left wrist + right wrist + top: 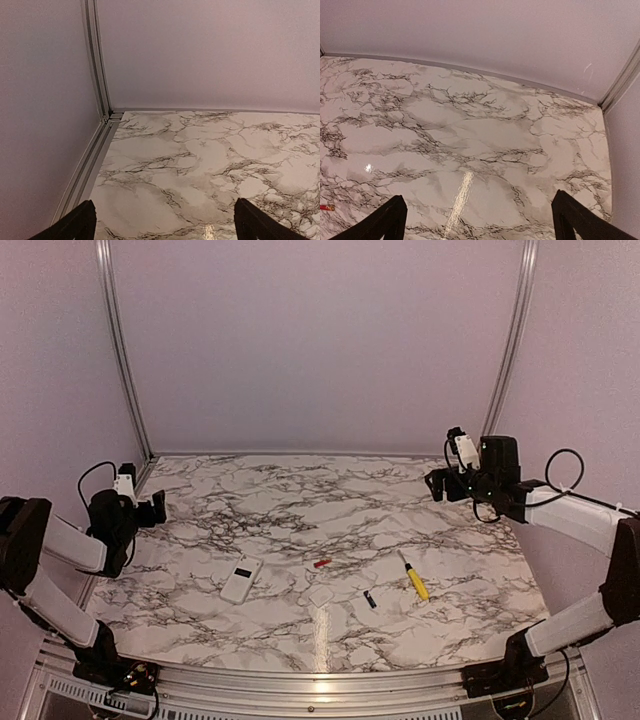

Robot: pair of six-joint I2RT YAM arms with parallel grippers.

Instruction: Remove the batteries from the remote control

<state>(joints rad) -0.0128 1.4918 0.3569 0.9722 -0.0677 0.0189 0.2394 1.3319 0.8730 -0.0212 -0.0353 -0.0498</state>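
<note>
Across the booth floor lies a marble-patterned table [300, 500], grey-veined, with pale lilac walls around it.

Arms: the left arm is parked at the far-left edge, raised off the surface. The left gripper [164, 202] has its jaws spread fully wide with nothing between them, only bare marble beneath. The right arm is parked at the far-right edge, also raised. The right gripper [479, 195] is equally wide and holds nothing.

Objects: the remote control [241, 581] lies flat, near-left of centre, white back up with a small dark rectangle showing, well apart from both grippers. The screwdriver [413, 578], yellow-handled, lies near-right of centre. The cover piece [320, 595], small, white and squarish, lies between them.

Both cells are out on the marble. The red battery [321, 563] lies just beyond the cover piece. The dark battery [370, 599] lies between the cover piece and the screwdriver. Neither touches the remote control.
</note>
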